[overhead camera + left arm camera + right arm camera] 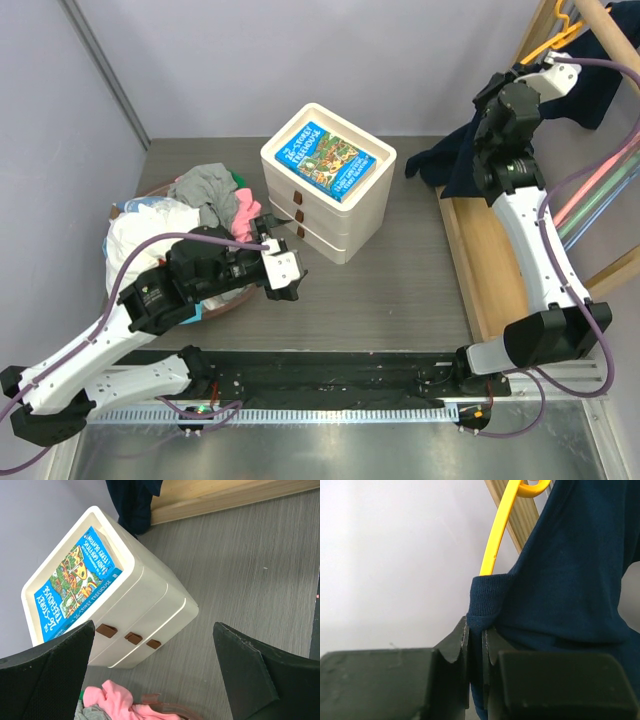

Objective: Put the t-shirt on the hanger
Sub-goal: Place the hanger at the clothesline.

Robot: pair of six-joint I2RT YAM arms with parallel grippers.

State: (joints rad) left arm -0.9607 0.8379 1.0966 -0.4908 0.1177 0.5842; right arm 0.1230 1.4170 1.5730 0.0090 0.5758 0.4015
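The fingers [451, 641] of the right gripper [475, 627] are pinched on the neckband of the large dark navy-blue cloth t-shirt [570, 580], which is draped at upper right with the thin orange-yellow plastic hanger [498, 535] entering its neck, so seating both shoulders is judged unfinished, while the left gripper [152, 672] is spread wide, empty.

The dark navy t-shirt [570, 580] hangs limp at the far right, its ribbed edge covering one arm of the thin yellow hanger [499, 535].
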